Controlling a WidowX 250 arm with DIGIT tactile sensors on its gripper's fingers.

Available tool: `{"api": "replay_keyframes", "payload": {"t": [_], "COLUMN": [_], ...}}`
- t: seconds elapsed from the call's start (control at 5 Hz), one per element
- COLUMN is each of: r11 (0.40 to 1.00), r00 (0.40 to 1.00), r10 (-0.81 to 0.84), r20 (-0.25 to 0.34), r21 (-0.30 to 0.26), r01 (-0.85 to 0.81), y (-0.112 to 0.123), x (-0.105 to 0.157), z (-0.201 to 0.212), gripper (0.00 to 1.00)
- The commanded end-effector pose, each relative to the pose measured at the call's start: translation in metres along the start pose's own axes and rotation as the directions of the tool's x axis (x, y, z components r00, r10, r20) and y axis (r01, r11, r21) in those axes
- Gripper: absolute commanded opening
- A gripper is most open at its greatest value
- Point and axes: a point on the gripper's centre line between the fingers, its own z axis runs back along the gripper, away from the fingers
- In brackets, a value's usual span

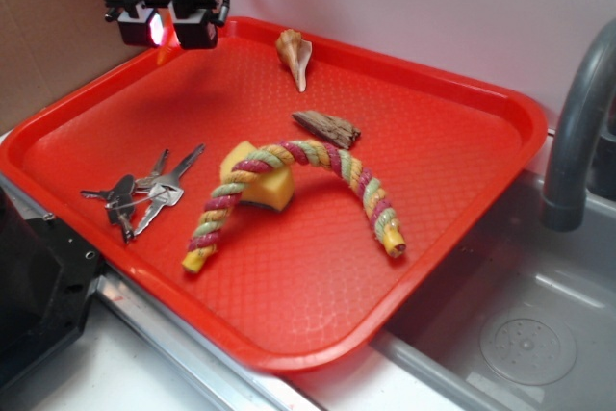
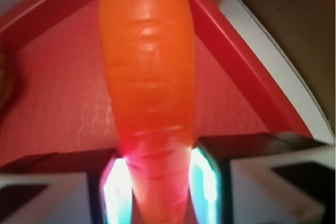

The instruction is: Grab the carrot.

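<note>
The gripper (image 1: 166, 28) was up in the air over the far left corner of the red tray (image 1: 318, 334). In the wrist view it was squeezed tight on the carrot (image 2: 149, 93), with one finger (image 2: 113, 190) on each side of the thin end. The fat end pointed away from the camera, toward the tray's corner.

To do this step well, the robot should have kept the squeeze steady and lifted slowly and straight. The carrot was smooth and the grip was only on its narrow end, so I think it could slip or swing if the arm jerked.

Some things were hard to see. In the exterior view the carrot was almost lost against the red tray, just an orange bit under the fingers. Only a bit of the green stem was in sight. The wrist view was blurry, and glare on the fingers hid just where they touched.

Left on the tray were a twisted rope (image 1: 298, 185), a yellow sponge (image 1: 260, 180) under it, some keys (image 1: 144, 194), a seashell (image 1: 294, 55) and a brown piece of wood (image 1: 327, 127).
</note>
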Motion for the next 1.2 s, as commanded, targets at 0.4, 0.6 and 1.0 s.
{"api": "replay_keyframes", "payload": {"t": [0.4,0.6,1.0], "r11": [0.893,0.871,0.860], "r00": [0.908,0.886,0.872], "r10": [-0.410,-0.458,-0.489], "r20": [0.088,0.080,0.002], "r21": [-0.166,-0.160,-0.165], "r01": [0.419,0.464,0.483], "y": [0.012,-0.002,-0.021], "x": [-0.093,-0.089,-0.082], "z": [0.098,0.095,0.085], "gripper": [0.00,0.00,0.00]}}
